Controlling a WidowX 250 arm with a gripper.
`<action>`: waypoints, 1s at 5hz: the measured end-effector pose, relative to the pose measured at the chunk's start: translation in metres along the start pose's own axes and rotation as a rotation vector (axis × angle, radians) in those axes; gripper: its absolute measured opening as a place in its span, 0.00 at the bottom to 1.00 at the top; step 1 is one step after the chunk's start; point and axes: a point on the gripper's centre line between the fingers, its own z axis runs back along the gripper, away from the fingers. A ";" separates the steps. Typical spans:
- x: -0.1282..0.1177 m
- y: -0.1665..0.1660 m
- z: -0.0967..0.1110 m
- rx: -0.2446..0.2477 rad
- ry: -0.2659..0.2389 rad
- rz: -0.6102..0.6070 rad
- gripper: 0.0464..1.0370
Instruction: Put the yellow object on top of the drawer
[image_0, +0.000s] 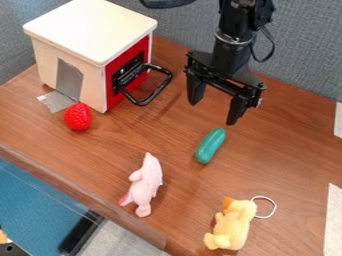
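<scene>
In your view, you can count two plush toys, a pink one (148, 182) and a yellow one (232, 229), well below the claw (214, 113); one green oblong toy (210, 146) nearer below it; one red strawberry (78, 117) and one drawer unit (90, 25) left of it; two white strips (333, 220) right of it.

The top edge cut off the black arm (234, 42) — the right edge cropped two white strips (333, 220).

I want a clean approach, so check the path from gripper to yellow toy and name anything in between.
The green object lies between the gripper and the yellow toy; passing above it looks feasible.
</scene>
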 end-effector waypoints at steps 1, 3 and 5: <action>-0.006 -0.001 -0.011 -0.001 0.037 0.006 0.96; -0.047 -0.063 0.019 -0.024 0.012 -0.150 0.96; -0.068 -0.100 0.019 -0.025 -0.013 -0.227 0.96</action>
